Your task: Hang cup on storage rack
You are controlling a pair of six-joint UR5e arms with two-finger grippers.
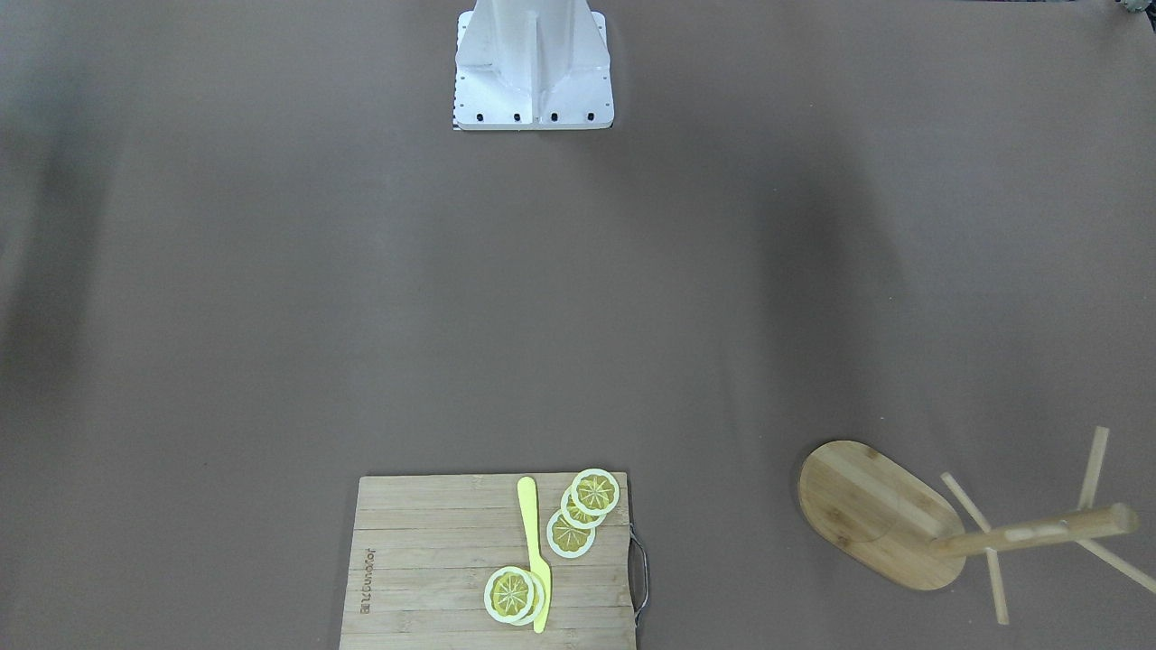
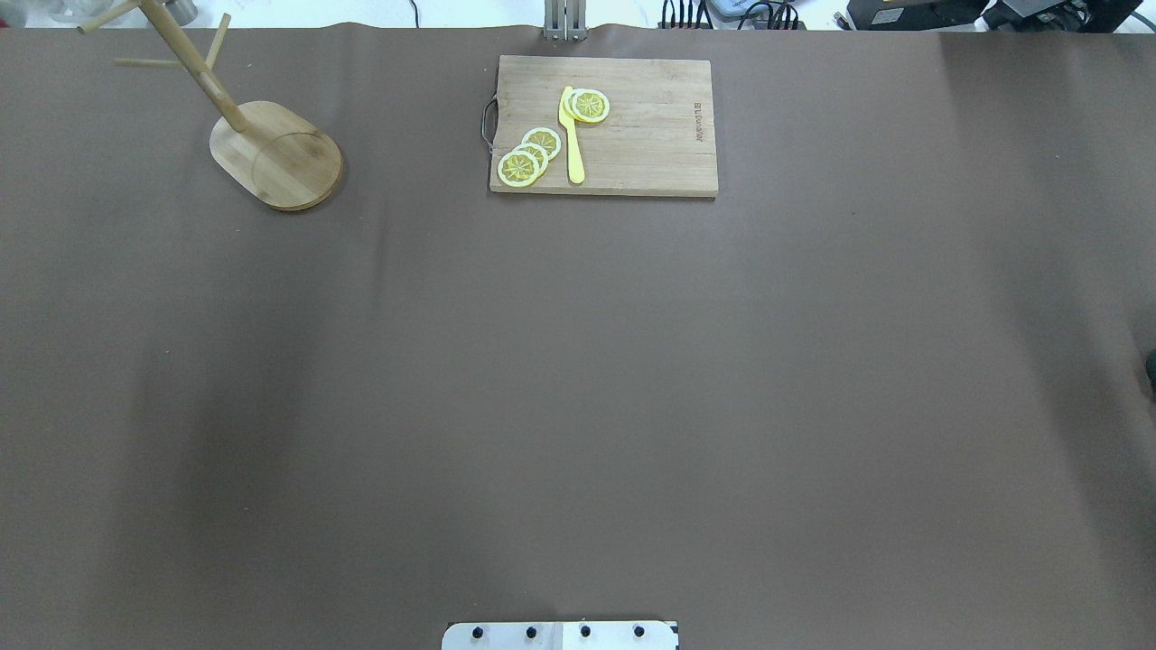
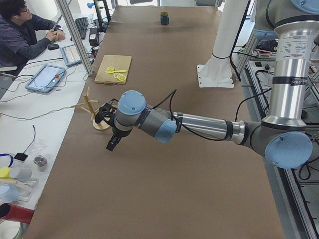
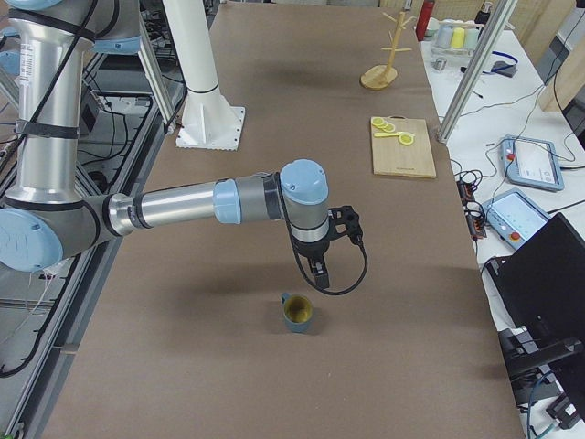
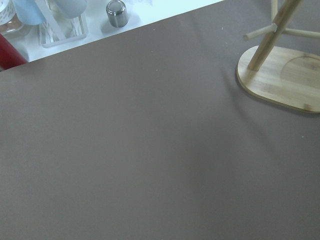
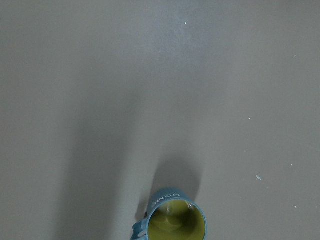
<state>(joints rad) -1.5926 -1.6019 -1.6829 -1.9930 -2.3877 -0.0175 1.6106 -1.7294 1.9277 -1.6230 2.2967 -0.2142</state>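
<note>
One brown-covered table [image 2: 578, 379], cluttered desk [image 3: 55, 112] along its far side; left gripper [image 3: 111, 145] and right gripper [image 4: 317, 273] hover, openness unreadable.

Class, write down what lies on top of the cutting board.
A yellow knife and lemon slices in two overlapping groups. The overlaps hide parts of the lower slices.

One cup [image 4: 298, 314], lower middle of the right-side view. One storage rack [image 2: 275, 155], upper left of the overhead view. One cutting board [image 2: 650, 135], top centre. On it five lemon slices [image 2: 519, 168]: three overlapping in a row, two stacked. One yellow knife [image 2: 573, 144]. Two robot arms [image 3: 199, 124]. One person [image 3: 20, 35], upper left of the left-side view.
</note>
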